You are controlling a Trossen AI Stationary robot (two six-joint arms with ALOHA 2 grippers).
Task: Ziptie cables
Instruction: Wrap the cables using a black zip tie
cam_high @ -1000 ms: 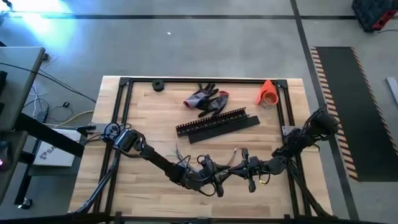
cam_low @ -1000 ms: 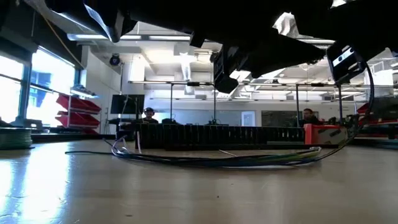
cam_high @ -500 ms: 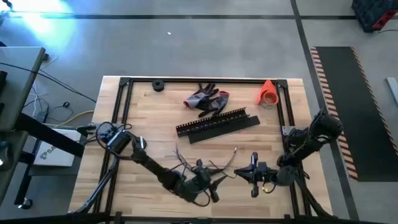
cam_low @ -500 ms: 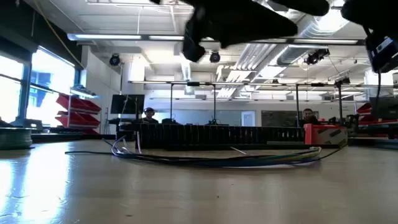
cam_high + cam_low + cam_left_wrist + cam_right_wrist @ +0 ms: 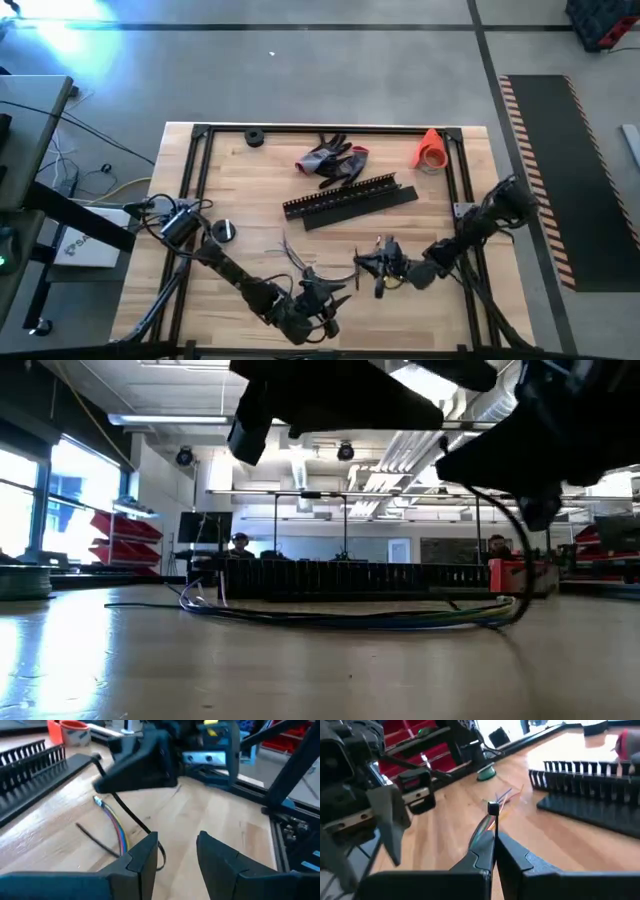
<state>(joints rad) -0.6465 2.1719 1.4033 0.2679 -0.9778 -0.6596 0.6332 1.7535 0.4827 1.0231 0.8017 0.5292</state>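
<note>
Unevenly bright. Blue-white glare on the floor (image 5: 60,35) at far left from above. Low across the table (image 5: 320,670): glowing ceiling lights (image 5: 300,420), bright left window (image 5: 80,490), arms reduced to black silhouettes overhead. Soft blur in both wrist views.

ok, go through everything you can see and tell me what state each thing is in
cables: lying loose on the table, not tied
zip tie: pinched upright in the right gripper
right gripper: shut on the zip tie, over the cables
left gripper: open, empty
slotted strips: lying flat
gloves: lying crumpled
</note>
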